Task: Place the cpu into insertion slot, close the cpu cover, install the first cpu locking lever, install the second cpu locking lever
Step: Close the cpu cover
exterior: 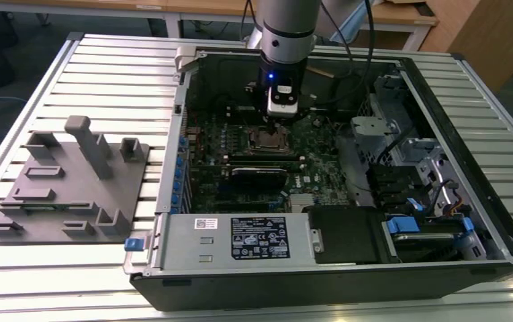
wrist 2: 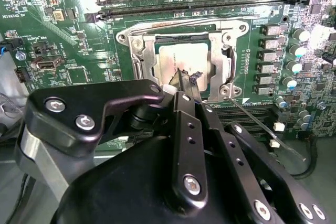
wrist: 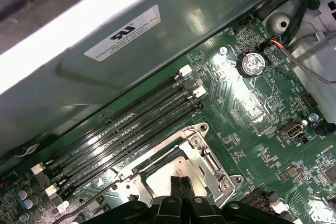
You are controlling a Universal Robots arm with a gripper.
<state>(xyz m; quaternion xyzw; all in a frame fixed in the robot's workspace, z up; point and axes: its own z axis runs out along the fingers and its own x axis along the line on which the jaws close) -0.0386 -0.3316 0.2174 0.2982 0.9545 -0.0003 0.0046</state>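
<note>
We see the cpu already seated in the insertion slot on the green motherboard. The board sits inside the open computer case, which lies on the slatted table. The cpu cover lies flat over the chip, its window framing the metal top, so we judge the first two steps done. One thin locking lever juts out from the socket's corner, away from the frame, and we read it as unlatched. Whether the other lever is hooked we cannot tell. The claw hangs just over the cover's edge, its fingertips pressed together with nothing visible between them. The lever work, we judge, is what remains.
</note>
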